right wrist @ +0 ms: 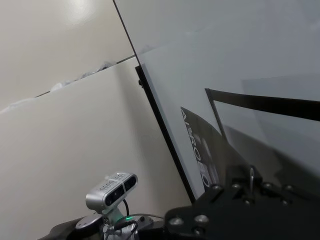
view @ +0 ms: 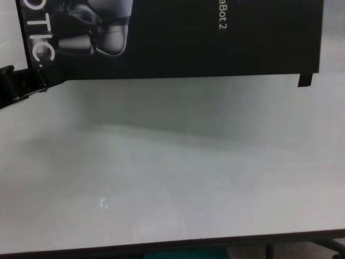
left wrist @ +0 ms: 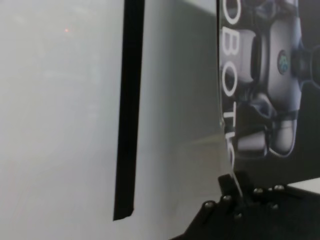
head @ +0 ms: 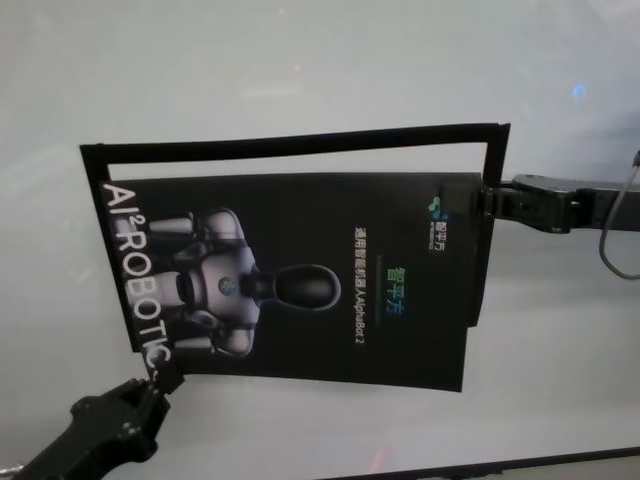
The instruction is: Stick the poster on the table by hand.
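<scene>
Glossy black, the poster (head: 300, 280) hangs above the white table (head: 300, 90), lifted clear of it, with its shadow falling on the tabletop beneath in the chest view. The left gripper (head: 165, 380) is clenched on the poster's near-left corner, beside the white lettering; the left wrist view shows the sheet's edge pinched between its fingers (left wrist: 235, 192). The right gripper (head: 487, 200) grips the right-hand edge near the small logo, and its jaws appear clamped on the sheet, though the contact itself is hard to make out. A thin black strip (head: 300, 145) frames the far and right sides.

To do this step well, I judge both arms should keep the sheet taut and level, lower together, and let one edge touch first so it lies flat without a wrinkle.
</scene>
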